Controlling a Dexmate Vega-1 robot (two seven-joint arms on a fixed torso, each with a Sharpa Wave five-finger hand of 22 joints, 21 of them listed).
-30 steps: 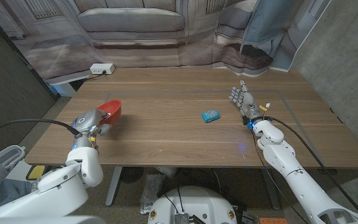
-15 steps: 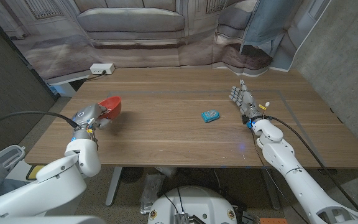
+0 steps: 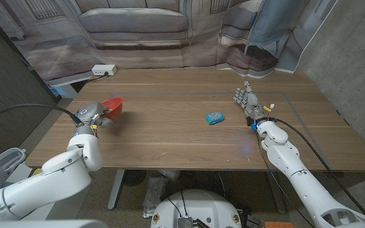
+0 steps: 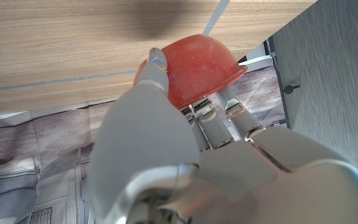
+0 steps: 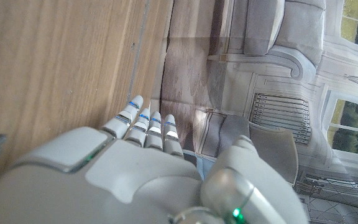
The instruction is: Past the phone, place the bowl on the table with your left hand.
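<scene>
Head view: high, looking down over whole table (image 3: 189, 136). Wrist views: close, left inverted, right sideways, behind each hand; shared tabletop.

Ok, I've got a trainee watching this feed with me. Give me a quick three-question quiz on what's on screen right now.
1. True or false: the left hand holds the red bowl.
2. Multiple choice: the small blue phone lies
A. inside the bowl
B. on the wooden table, between the two hands and nearer the right hand
C. in the right hand's grip
3. Fill in: the right hand holds ______.

Key
1. True: the left wrist view shows the thumb on the bowl's outside and fingers on its other side.
2. B
3. Nothing; its fingers point straight out, away from the robot.
</scene>
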